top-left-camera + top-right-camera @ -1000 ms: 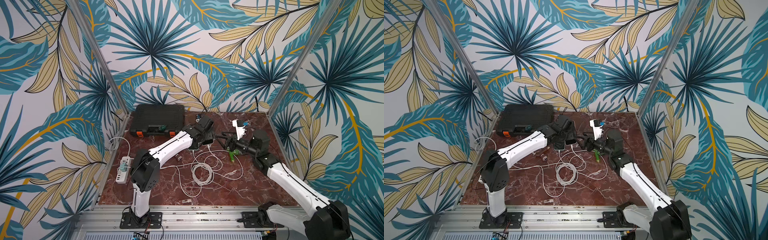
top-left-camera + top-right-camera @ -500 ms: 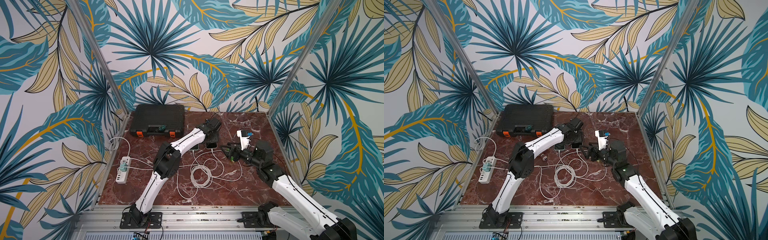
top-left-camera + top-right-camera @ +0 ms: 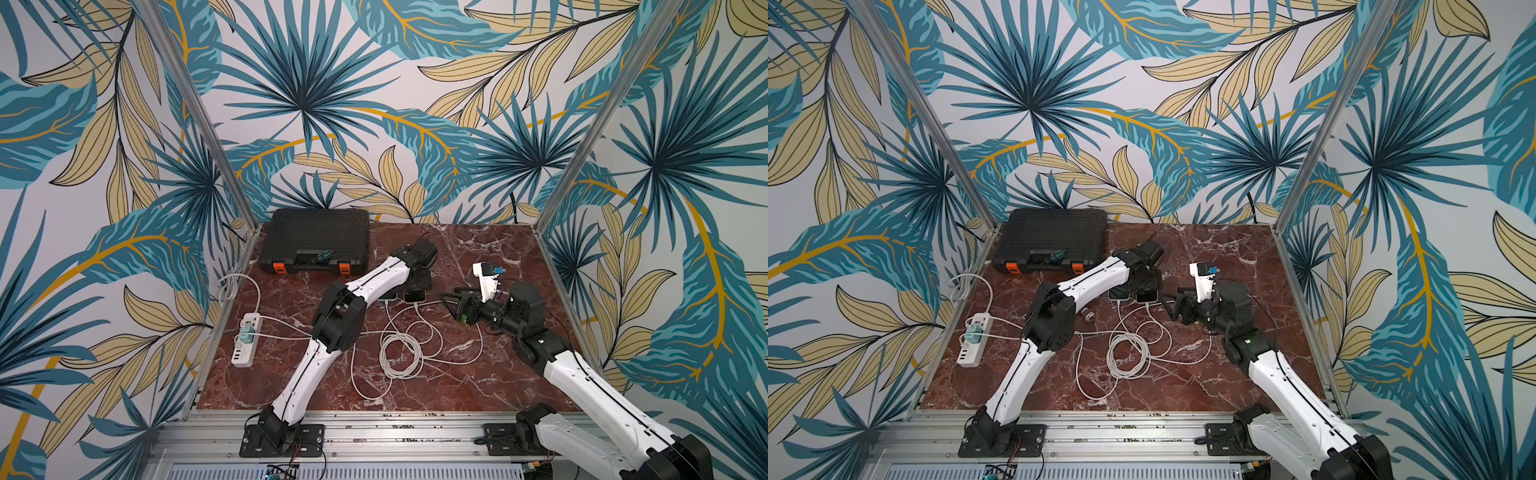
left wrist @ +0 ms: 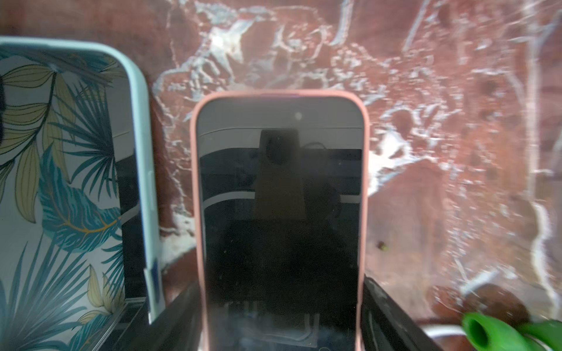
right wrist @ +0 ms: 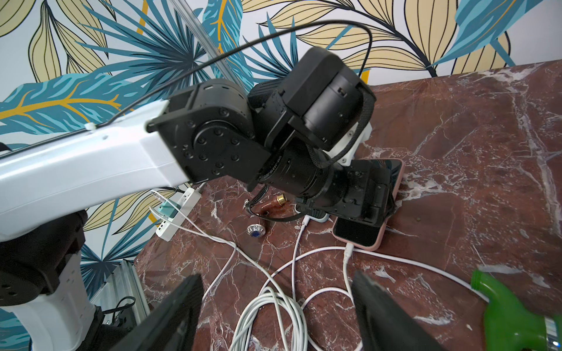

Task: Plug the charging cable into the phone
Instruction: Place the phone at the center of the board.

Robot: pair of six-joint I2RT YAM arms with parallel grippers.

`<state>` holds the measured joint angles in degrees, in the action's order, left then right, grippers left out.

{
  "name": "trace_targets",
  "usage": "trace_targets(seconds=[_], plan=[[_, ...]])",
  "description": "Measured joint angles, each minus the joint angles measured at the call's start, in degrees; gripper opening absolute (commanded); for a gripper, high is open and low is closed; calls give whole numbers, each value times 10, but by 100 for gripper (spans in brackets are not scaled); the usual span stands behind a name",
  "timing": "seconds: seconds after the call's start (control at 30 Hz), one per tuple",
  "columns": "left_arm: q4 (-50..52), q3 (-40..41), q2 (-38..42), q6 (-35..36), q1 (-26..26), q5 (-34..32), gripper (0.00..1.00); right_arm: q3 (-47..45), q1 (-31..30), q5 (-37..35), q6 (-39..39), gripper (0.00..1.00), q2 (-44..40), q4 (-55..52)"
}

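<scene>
Two phones lie side by side on the marble, both with a white cable in the near end. The pink-cased phone (image 3: 415, 296) (image 3: 1147, 296) (image 4: 279, 197) (image 5: 359, 234) takes the charging cable (image 5: 348, 252), whose slack coils on the table (image 3: 401, 353) (image 3: 1127, 357). My left gripper (image 3: 417, 286) (image 4: 281, 284) (image 5: 374, 197) straddles this phone, jaws against its two long sides. A mint-cased phone (image 4: 76, 182) (image 5: 316, 216) lies beside it. My right gripper (image 3: 451, 301) (image 3: 1173, 301) (image 5: 276, 278) hovers open and empty above the cables, a short way from the phones.
A black tool case (image 3: 316, 241) sits at the back left. A white power strip (image 3: 247, 338) lies by the left edge. A small round silver piece (image 5: 257, 230) and a brown cylinder (image 5: 272, 203) rest under the left arm. A green plastic piece (image 5: 511, 316) shows beside my right gripper.
The left arm's elbow has swung from low on the left to up over the middle, its gripper staying at the phones. The right arm has drawn back a little toward the front.
</scene>
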<state>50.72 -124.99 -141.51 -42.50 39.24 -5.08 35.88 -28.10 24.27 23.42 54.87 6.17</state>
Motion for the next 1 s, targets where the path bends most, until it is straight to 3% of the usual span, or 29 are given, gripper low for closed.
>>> trace_targets(seconds=[0.1,0.17,0.23,0.4,0.5,0.63,0.83,0.9,1.0], plan=[[3,-7,-3,2,-3,0,6,-4,0,2,0,83,0,0],[3,-10,-3,3,-3,0,14,-5,0,2,0,83,0,0],[4,-14,-4,3,-5,0,28,-5,0,2,0,83,1,0],[6,-22,-10,5,-7,7,78,-5,0,3,0,84,2,0],[7,-26,-14,8,-9,12,99,-5,0,2,0,85,2,0],[10,-42,-14,14,-10,15,100,-5,0,-1,-1,99,2,0],[14,-55,11,36,-10,11,100,-5,0,-37,-1,99,-4,-1],[-7,5,73,58,-4,-19,100,-5,0,-65,-1,99,-12,-1],[-114,227,277,131,26,-111,100,-5,0,-143,-9,99,-37,2]])
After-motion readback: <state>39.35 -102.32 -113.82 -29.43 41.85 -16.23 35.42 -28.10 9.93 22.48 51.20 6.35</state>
